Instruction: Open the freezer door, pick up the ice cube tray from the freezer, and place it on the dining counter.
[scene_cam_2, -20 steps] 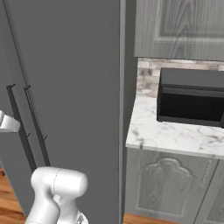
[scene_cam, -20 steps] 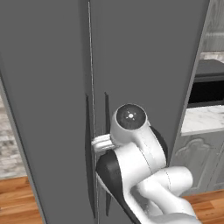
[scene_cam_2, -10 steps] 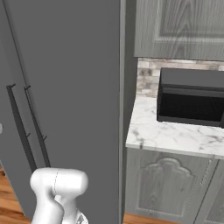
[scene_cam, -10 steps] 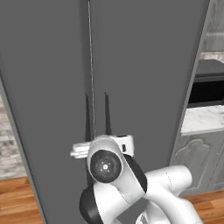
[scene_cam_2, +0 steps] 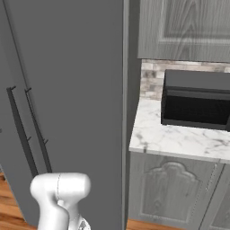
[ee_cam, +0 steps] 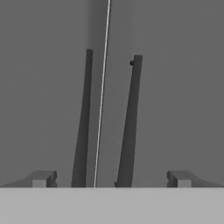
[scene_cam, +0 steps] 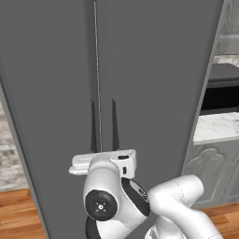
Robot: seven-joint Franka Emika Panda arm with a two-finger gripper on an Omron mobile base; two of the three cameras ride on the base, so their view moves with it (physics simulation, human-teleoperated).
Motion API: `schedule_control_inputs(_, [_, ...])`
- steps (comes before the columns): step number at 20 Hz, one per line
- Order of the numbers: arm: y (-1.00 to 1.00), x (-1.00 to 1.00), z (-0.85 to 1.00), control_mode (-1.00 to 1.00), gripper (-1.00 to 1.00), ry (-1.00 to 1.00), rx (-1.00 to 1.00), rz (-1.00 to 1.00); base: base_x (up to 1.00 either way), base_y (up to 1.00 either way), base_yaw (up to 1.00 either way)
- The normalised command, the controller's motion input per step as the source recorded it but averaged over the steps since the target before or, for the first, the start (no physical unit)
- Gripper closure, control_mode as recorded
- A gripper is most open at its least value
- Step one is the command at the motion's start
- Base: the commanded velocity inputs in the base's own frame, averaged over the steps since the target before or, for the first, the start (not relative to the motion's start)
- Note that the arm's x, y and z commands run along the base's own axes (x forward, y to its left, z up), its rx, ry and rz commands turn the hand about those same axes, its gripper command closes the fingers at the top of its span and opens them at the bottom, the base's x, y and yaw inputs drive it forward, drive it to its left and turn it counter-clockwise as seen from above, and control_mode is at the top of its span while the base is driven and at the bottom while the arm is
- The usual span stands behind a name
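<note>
Both tall dark grey doors are shut. The freezer door [scene_cam: 46, 93] is the left panel, and its slim bar handle [scene_cam: 93, 126] runs beside the centre seam. The twin panel's handle [scene_cam: 113, 123] stands just right of the seam. My white hand [scene_cam: 103, 161] hangs level in front of the two handles, about midway down them. In the hand view my gripper [ee_cam: 111, 179] is open, and the freezer handle [ee_cam: 83, 131] and the twin handle [ee_cam: 130, 127] stand ahead between its fingertips [ee_cam: 41, 178]. The freezer's inside and the ice cube tray are hidden behind the shut door. The dining counter is out of view.
To the right of the fridge a black microwave [scene_cam_2: 195, 99] sits on a marble wall counter [scene_cam_2: 166, 139] over grey cabinets [scene_cam_2: 170, 193]. A grey upper cabinet [scene_cam_2: 184, 27] hangs above. Wood floor [scene_cam: 18, 210] shows at the lower left.
The arm's wrist has dropped and swung left. The hand has turned to face the doors squarely and sits a little lower. The jaws have stayed open and the doors shut.
</note>
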Motion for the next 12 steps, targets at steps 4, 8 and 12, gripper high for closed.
schedule_control_inputs(4, [0.00,0.27,-0.16,-1.00,-1.00,-0.21,0.00,0.00,0.00,0.00,0.00])
schedule_control_inputs(8, [0.00,0.47,-0.14,-1.00,-1.00,-0.16,0.00,0.01,0.00,0.00,0.00])
schedule_control_inputs(12, [0.00,0.47,-0.14,-1.00,-1.00,-0.15,0.00,0.01,0.00,0.00,0.00])
